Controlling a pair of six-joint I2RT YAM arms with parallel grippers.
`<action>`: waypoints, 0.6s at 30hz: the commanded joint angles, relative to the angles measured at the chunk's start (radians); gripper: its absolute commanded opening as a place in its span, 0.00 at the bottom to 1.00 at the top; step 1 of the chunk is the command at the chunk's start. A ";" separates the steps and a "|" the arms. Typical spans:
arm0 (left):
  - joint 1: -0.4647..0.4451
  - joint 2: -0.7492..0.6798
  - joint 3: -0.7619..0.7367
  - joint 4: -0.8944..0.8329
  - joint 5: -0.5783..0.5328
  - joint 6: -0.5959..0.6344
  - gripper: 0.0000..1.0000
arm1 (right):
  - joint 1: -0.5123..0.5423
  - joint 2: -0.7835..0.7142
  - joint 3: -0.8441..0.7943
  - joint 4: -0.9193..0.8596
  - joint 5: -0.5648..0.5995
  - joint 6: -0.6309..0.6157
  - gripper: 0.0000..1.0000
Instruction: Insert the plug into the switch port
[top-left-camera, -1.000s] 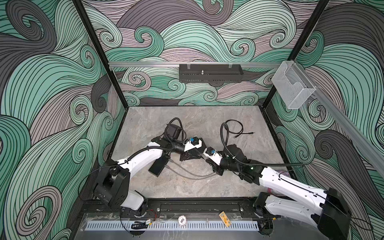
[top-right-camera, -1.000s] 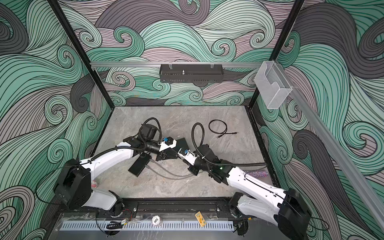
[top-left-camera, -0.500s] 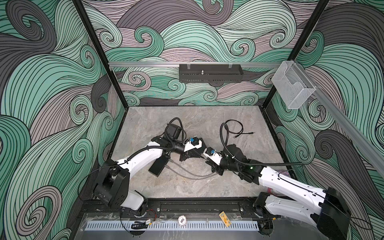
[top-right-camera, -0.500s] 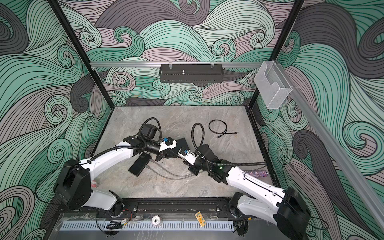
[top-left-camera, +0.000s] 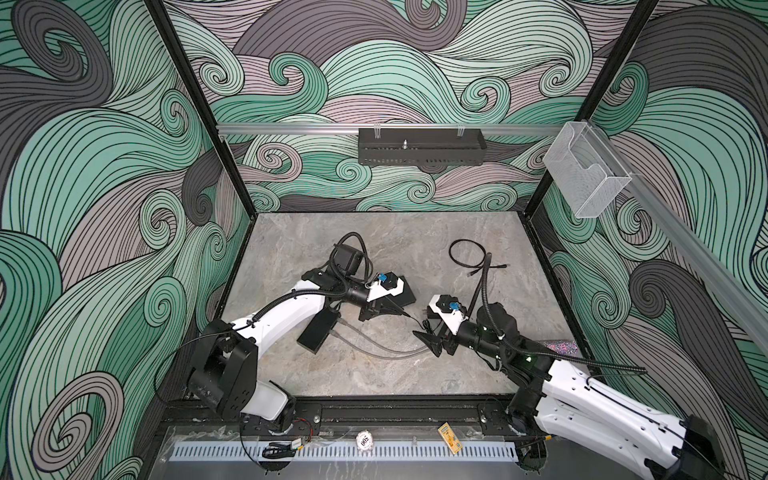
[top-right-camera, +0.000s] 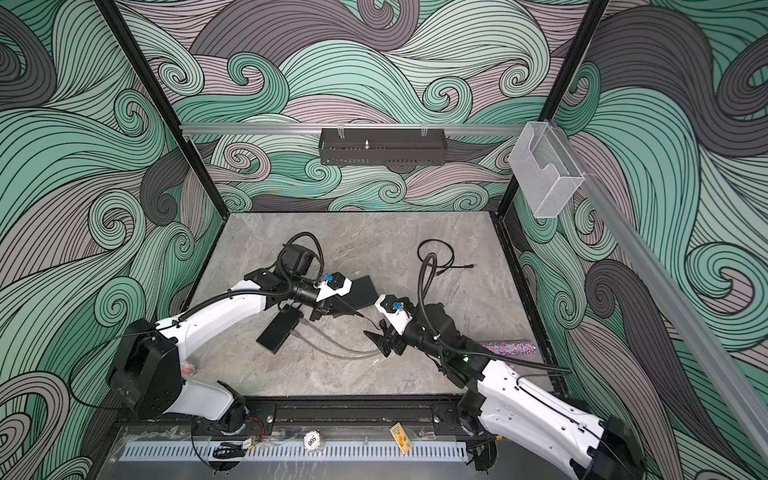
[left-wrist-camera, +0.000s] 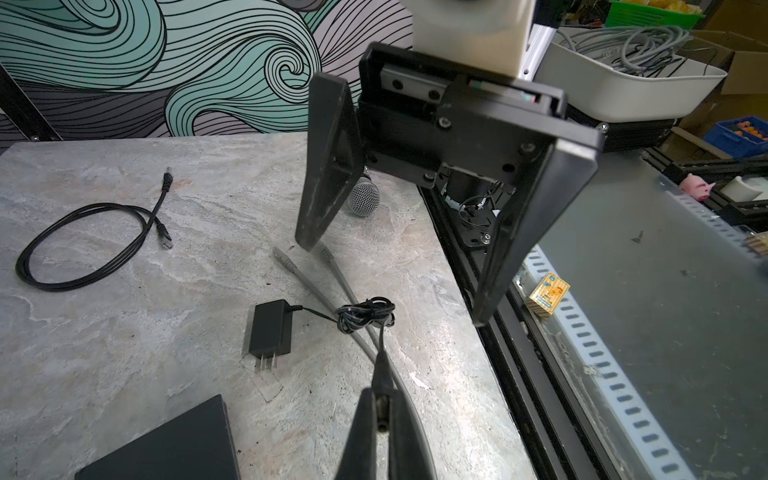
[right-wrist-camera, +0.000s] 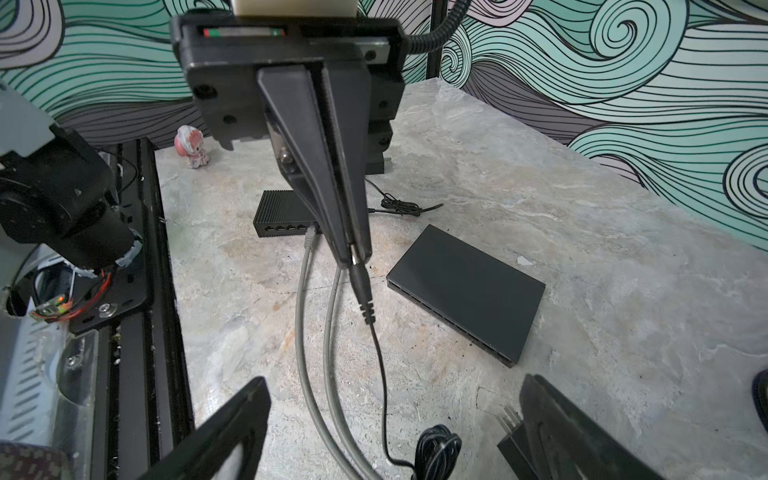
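My left gripper is shut on the black barrel plug, which sticks out past the fingertips above the floor; the pinch also shows in the left wrist view on the plug. Its thin black cord runs through a tied bundle to the power adapter lying flat. My right gripper faces the left one, open with nothing between its fingers. A small ribbed switch with a row of ports lies beyond the left gripper. A larger flat black switch lies beside it.
Two grey network cable strands run along the floor from the small switch toward my right gripper. A coiled black cable lies at the back right. A microphone lies at the right edge, a pink toy at the front left corner.
The left jaws have shut on the plug. The right jaws have opened wide, let go of it and drawn back a little.
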 joint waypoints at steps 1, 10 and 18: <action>-0.006 -0.018 0.032 -0.050 0.063 0.039 0.00 | -0.004 0.034 0.053 -0.044 -0.076 0.079 0.90; -0.007 -0.011 0.063 -0.121 0.133 0.071 0.00 | -0.047 0.150 0.162 -0.182 -0.213 0.120 0.66; -0.010 -0.012 0.066 -0.138 0.107 0.068 0.01 | -0.064 0.259 0.226 -0.250 -0.289 0.055 0.99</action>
